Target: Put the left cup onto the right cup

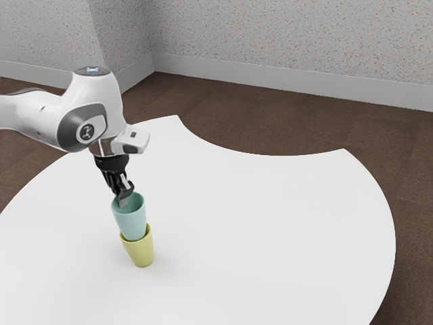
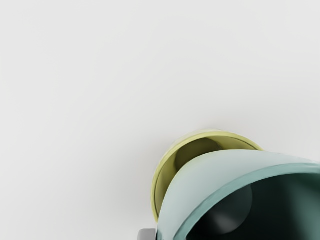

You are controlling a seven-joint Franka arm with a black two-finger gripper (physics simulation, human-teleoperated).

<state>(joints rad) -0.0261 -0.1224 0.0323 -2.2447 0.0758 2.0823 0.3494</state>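
A pale teal cup (image 1: 130,217) stands upright with its base inside a yellow-green cup (image 1: 138,249) on the white table (image 1: 257,223). My black gripper (image 1: 123,194) reaches down from above and is shut on the teal cup's rim, one finger inside the cup and one outside. In the wrist view the teal cup (image 2: 225,190) sits close under my hand, its dark inside showing, and the yellow-green cup's rim (image 2: 172,160) rings it from below.
The round white table has a curved cut-out at its far edge (image 1: 270,152). Brown floor (image 1: 304,115) and a grey wall lie beyond it.
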